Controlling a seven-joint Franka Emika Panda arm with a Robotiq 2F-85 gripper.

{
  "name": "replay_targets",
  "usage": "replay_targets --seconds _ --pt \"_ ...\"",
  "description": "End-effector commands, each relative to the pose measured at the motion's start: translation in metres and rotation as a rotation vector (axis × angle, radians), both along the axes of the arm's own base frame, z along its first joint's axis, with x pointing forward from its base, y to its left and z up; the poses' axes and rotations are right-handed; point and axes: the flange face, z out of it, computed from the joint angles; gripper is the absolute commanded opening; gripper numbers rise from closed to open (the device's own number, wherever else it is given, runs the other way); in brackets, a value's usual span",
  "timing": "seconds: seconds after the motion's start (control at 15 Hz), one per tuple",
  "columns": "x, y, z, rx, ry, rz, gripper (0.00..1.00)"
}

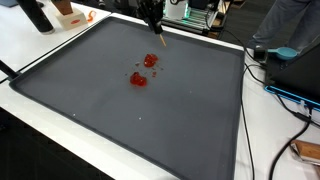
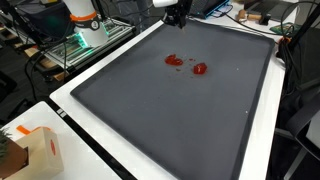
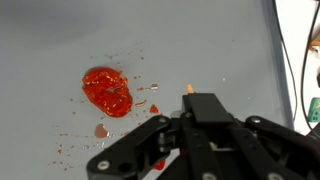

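Black and drawn shut, my gripper [image 3: 203, 108] pinches a thin orange stick [image 1: 159, 40]. In the wrist view only the stick's orange tip shows past my closed fingers [image 3: 160, 130], and I cannot make out whether it touches the surface below. In both exterior views I hang over the far part of the mat, with the stick slanting down from me toward it.

Under me lies a dark grey mat [image 1: 180, 125] with a raised black rim, and it covers most of a white counter [image 1: 275, 150]. Cables [image 1: 262, 95] trail along one side of the counter. A cardboard box [image 2: 35, 150] stands on a separate white table. Beyond the mat's edge, an exterior view shows an equipment rack [image 2: 85, 38] with a green glow inside. Someone in grey clothing [image 1: 290, 25] is close to the far corner.

Two red patches lie on the mat. The nearer red blob [image 1: 151, 61] sits just below the tip of my stick, close to it but apart. The farther red blob [image 1: 138, 78] lies a little beyond that, toward the middle of the mat. The two are near each other, and I see a gap between them.

In the wrist view a red blob [image 3: 107, 91], glossy and uneven, lies to the left of the stick's tip, clear of it. Fine red specks are scattered around it and across the mat toward me. I cannot tell which of the two it is.
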Motion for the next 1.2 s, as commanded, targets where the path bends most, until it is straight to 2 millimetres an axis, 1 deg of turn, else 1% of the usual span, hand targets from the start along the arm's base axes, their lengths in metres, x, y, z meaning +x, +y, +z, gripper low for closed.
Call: replay_targets --seconds 0.0,0.13,0.6,1.0,1.07,1.13 --pt "-0.016 0.014 0.015 -0.128 0.027 -0.021 0.03" --pt "-0.019 0.021 0.023 -0.192 0.039 -0.019 0.03" --pt "-0.032 0.044 0.040 -0.369 0.048 -0.038 0.03" --pt "-0.039 0.057 0.050 -0.453 0.032 0.006 0.03" --pt "-0.027 0.054 0.048 -0.420 0.023 -0.005 0.12" --pt "-0.028 0.056 0.049 -0.424 0.022 0.002 0.12"
